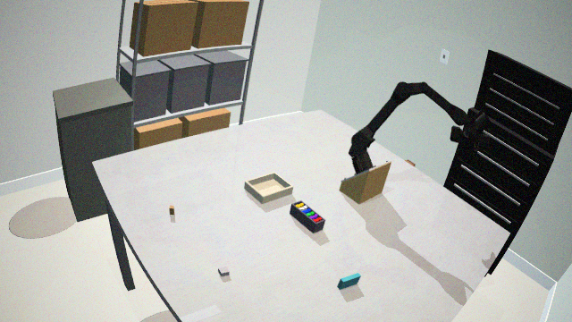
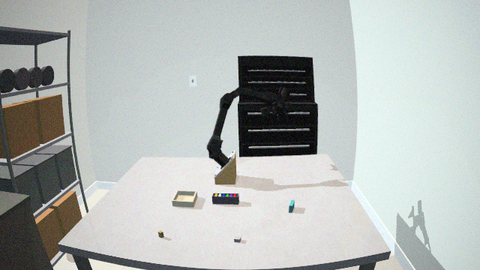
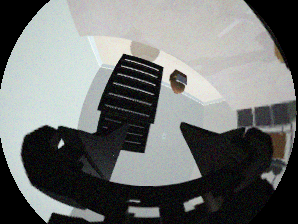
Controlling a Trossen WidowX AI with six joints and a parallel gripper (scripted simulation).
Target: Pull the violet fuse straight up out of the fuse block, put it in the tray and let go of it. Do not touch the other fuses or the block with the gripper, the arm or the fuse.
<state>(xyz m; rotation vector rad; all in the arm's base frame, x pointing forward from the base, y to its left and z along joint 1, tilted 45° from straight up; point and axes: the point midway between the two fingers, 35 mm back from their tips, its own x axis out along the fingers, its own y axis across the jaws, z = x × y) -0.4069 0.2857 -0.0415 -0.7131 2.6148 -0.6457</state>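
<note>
My jaws (image 1: pixel 460 134) are hanging released, high beside the black cabinet (image 1: pixel 514 134), while the violet fuse (image 1: pixel 314 217) is sitting upright in the block (image 1: pixel 307 216), whose long axis is running along the pale desk (image 1: pixel 268 268) beside the tray (image 1: pixel 268 187).

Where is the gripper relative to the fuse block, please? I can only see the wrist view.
Observer: The gripper is open and raised high in front of the black drawer cabinet, far from the fuse block.
Operator: Is the violet fuse seated in the block?
Observer: Yes, the violet fuse sits in the row, next to the red fuse at one end.
Operator: And where is the tray?
Observer: The tray lies on the table beside the block, not touching it, with nothing inside.
</note>
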